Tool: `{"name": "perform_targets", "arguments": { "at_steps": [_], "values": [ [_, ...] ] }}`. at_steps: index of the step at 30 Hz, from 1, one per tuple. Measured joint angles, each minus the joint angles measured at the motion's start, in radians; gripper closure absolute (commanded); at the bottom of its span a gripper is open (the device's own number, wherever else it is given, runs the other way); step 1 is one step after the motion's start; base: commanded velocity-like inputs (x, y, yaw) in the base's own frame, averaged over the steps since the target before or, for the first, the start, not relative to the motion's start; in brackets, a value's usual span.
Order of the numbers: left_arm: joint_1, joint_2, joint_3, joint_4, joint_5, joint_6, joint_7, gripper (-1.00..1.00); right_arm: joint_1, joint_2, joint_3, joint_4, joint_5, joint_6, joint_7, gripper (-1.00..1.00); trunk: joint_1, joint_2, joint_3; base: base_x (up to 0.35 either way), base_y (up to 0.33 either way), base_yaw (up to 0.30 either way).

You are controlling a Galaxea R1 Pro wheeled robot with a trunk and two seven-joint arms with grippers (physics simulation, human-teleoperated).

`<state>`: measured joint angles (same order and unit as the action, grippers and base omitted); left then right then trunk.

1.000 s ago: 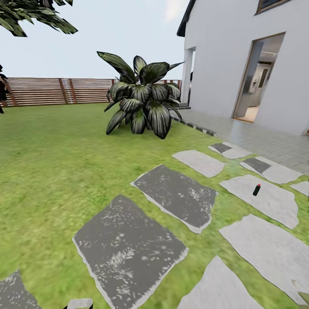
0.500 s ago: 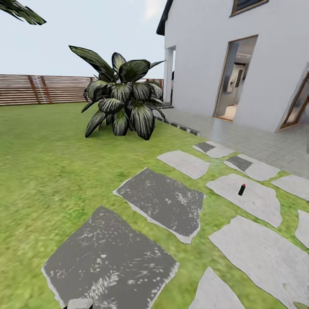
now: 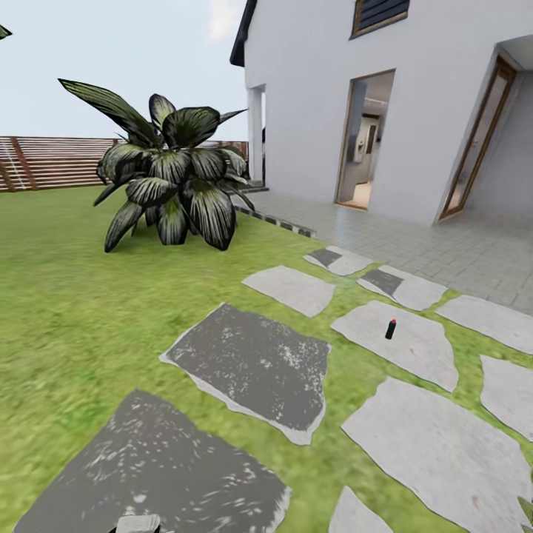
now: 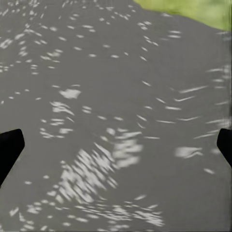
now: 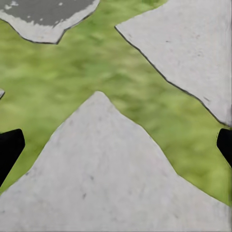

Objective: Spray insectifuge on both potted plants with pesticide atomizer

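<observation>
1. The place is the garden of a home: a green lawn (image 3: pixel 66 296) set with irregular grey stepping stones (image 3: pixel 252 363).
2. A white house (image 3: pixel 414 96) with open doorways and a tiled patio (image 3: pixel 444 248) borders it.
3. A brown slatted fence (image 3: pixel 44 161) and a big striped-leaf bush (image 3: pixel 166 174) close the far side.

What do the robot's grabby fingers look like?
Not much of them shows. In the left wrist view, the left gripper has two plain black fingers, flat and angular, poking in from the picture's edges. The right gripper looks the same: two matte black fingers with slanted ends. No cables, stripes or writing can be seen on them.
</observation>
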<state>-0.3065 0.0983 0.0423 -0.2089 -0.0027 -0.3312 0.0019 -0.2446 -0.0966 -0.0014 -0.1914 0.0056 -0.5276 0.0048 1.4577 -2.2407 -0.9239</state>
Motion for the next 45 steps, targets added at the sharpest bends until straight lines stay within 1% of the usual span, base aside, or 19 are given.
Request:
{"name": "perform_targets", "arguments": {
  "at_steps": [31, 45],
  "values": [
    [0.000, 0.000, 0.000, 0.001, 0.000, 0.000, 0.000, -1.00, 0.000, 0.000, 0.000, 0.000, 0.000, 0.000, 0.000, -1.00, 0.000, 0.000, 0.000, 0.339, 0.000, -0.258],
    [0.000, 0.000, 0.000, 0.001, 0.000, 0.000, 0.000, -1.00, 0.000, -0.003, 0.000, 0.000, 0.001, 0.000, 0.000, -1.00, 0.000, 0.000, 0.000, 0.338, 0.082, -0.013]
  ]
}}
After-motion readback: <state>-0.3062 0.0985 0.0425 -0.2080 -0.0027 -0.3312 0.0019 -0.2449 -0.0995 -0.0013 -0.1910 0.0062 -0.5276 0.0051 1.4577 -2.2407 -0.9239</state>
